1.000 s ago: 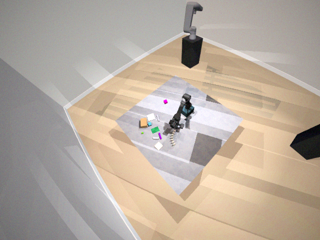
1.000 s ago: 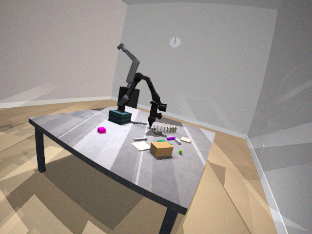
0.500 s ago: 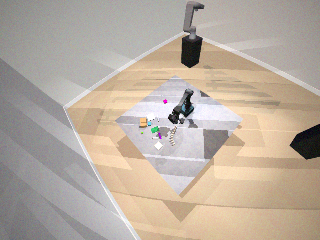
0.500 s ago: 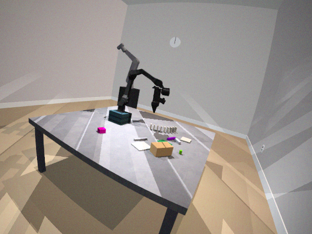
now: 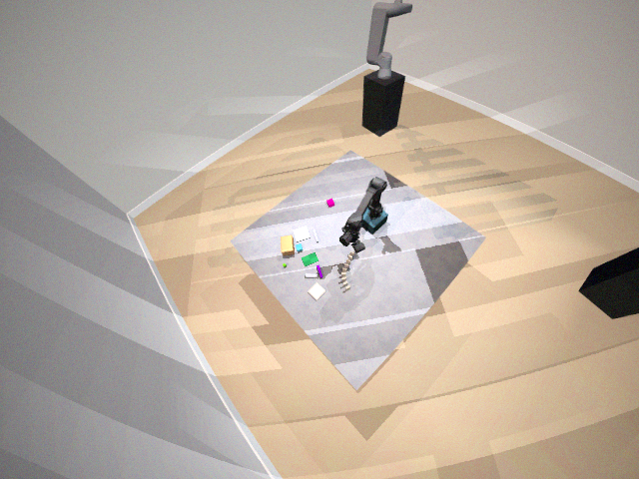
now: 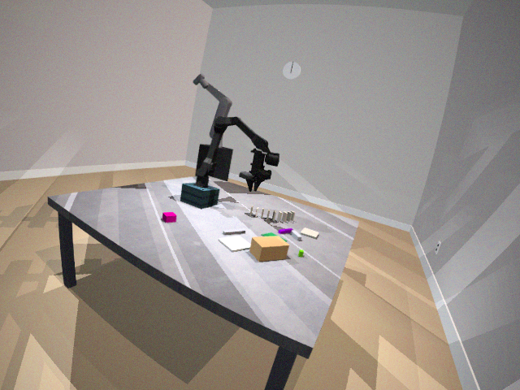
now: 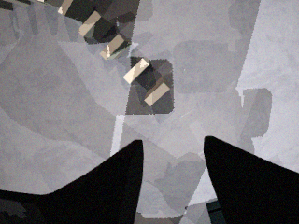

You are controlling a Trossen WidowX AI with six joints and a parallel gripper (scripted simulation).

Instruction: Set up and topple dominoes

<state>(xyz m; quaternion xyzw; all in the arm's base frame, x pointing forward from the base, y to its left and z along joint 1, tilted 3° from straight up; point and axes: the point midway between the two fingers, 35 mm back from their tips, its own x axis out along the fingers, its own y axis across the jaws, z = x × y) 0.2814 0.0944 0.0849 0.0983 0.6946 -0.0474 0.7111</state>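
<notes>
Several beige dominoes stand upright in a curved row on the grey table. The end domino nearest the robot base [image 5: 351,254] [image 6: 252,210] [image 7: 157,93] stands beside its neighbour [image 7: 136,71], with a gap between them. In the wrist view the row runs from there to the upper left and leaves the frame. My gripper [image 6: 253,190] [image 7: 173,146] is partly open, with nothing between its fingers. It hangs above the table near the base-side end of the row, clear of the dominoes. In the top view its fingertips are too small to tell.
Beside the row lie a purple piece [image 5: 319,271] [image 6: 285,231], a grey bar [image 5: 311,275] [image 6: 296,235], a cream tile [image 5: 316,290] [image 6: 309,232] and a green sheet [image 5: 310,258]. Farther off are an orange box [image 5: 287,244] [image 6: 268,248], a white pad [image 6: 235,243] and a magenta cube [image 5: 330,203] [image 6: 169,217].
</notes>
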